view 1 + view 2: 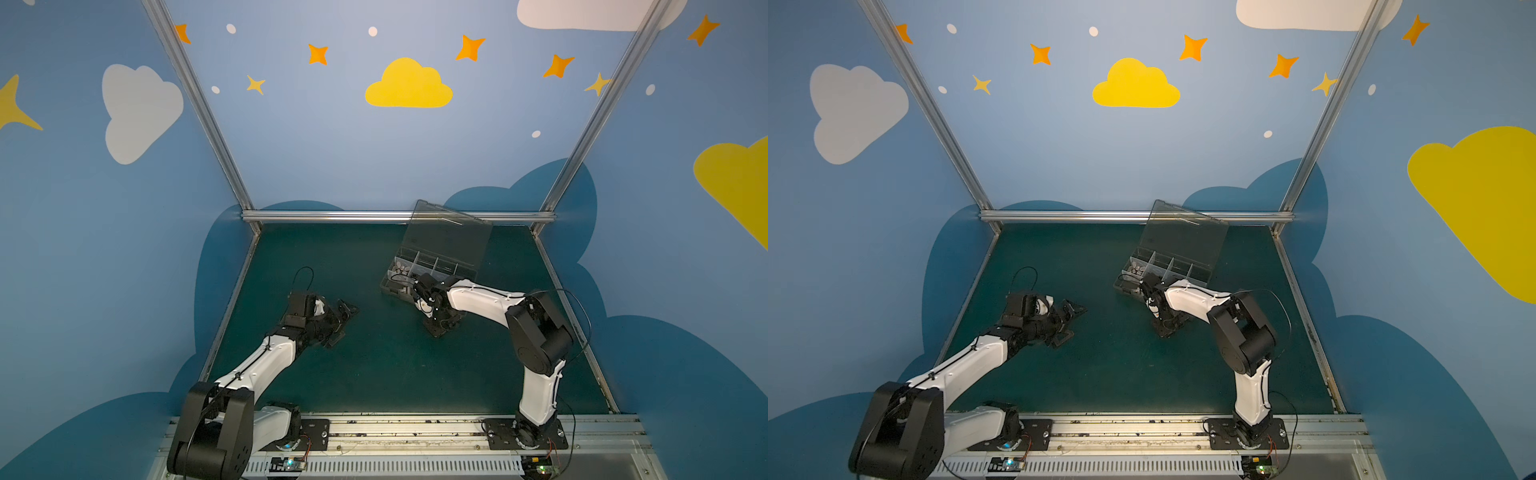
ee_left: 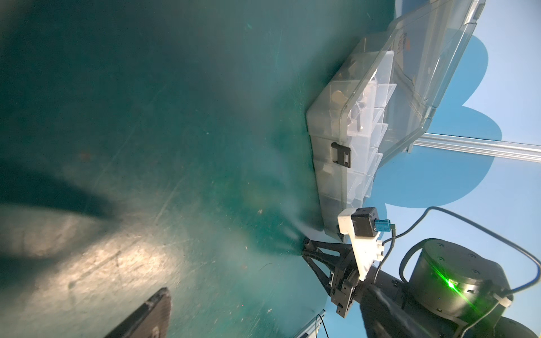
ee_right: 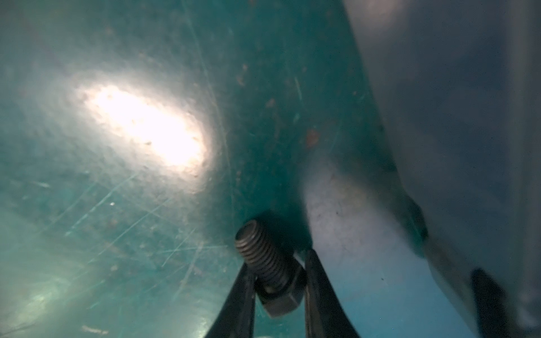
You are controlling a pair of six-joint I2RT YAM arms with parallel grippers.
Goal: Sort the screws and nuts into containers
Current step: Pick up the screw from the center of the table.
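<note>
on the dark green desk [image 1: 395, 374] beside the clear plastic organizer box [image 2: 325, 175], our right end effector [image 3: 278, 263] clamps a grey threaded hex-head bolt [image 3: 260, 248]; our left end effector [image 1: 341, 324] gapes empty. silver pieces [image 1: 401, 266] already boxed; we judge little remains.

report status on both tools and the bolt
left tool open, empty. right tool closed on hex bolt at the mat. organizer box beside it, lid up, no blocker seen.
</note>
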